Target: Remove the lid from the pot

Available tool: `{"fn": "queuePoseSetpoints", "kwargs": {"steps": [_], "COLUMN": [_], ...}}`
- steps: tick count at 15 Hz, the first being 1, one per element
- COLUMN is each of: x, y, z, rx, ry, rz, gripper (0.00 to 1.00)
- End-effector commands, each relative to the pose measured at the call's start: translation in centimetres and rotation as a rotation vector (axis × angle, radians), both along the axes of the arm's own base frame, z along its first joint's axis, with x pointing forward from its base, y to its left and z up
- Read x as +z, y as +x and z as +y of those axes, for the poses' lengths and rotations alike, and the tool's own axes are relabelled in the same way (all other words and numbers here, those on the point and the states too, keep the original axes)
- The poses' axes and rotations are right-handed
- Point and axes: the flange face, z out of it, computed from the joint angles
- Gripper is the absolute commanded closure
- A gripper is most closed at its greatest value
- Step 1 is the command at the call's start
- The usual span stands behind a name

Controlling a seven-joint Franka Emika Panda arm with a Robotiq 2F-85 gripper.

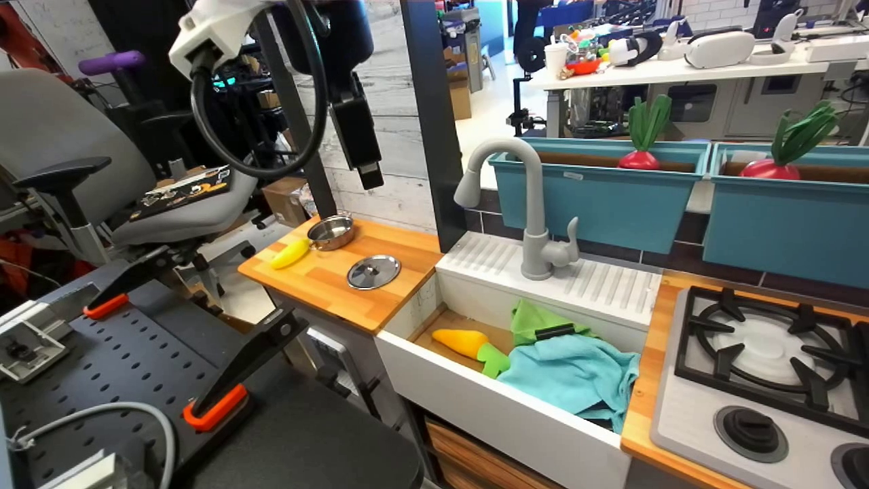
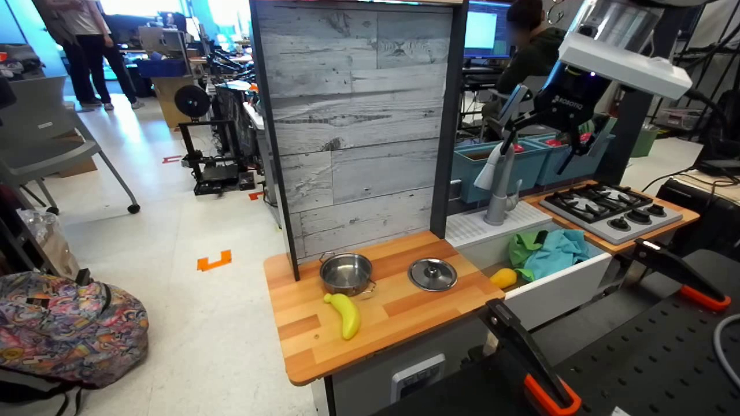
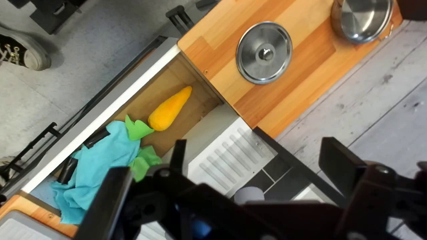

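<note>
The lid, a round grey metal disc with a knob, lies flat on the wooden counter in both exterior views (image 1: 373, 272) (image 2: 432, 274) and the wrist view (image 3: 264, 52). The small silver pot stands uncovered on the same counter, apart from the lid, in both exterior views (image 1: 330, 233) (image 2: 346, 273); the wrist view cuts it off at the top right (image 3: 365, 20). My gripper is high in the air, well away from lid and pot, in both exterior views (image 1: 370, 173) (image 2: 532, 162). In the wrist view (image 3: 240, 150) its fingers are wide apart with nothing between them.
A yellow banana (image 2: 345, 315) lies beside the pot. A grey faucet (image 1: 533, 204) rises behind the white sink (image 1: 489, 414), which holds a blue cloth (image 3: 100, 170) and a yellow toy vegetable (image 3: 170, 108). A whitewashed wooden panel (image 2: 358, 127) stands behind the counter. A stove (image 1: 760, 346) lies past the sink.
</note>
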Motion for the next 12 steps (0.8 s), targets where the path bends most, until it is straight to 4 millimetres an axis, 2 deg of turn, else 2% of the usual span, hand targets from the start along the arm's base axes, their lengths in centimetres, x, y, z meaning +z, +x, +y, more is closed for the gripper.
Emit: {"fn": "queuePoseSetpoints", "kwargs": {"steps": [1,7,12], "x": [1.0,1.6,0.5], "y": [1.4,5.1,7.3], "z": [-0.9,-0.9,-2.8], "rx": [-0.076,-0.144,-0.215], "ry": [-0.005,-0.057,-0.077], "rz": [-0.050,-0.082,-0.092], "gripper": [0.00,0.00,0.00]}}
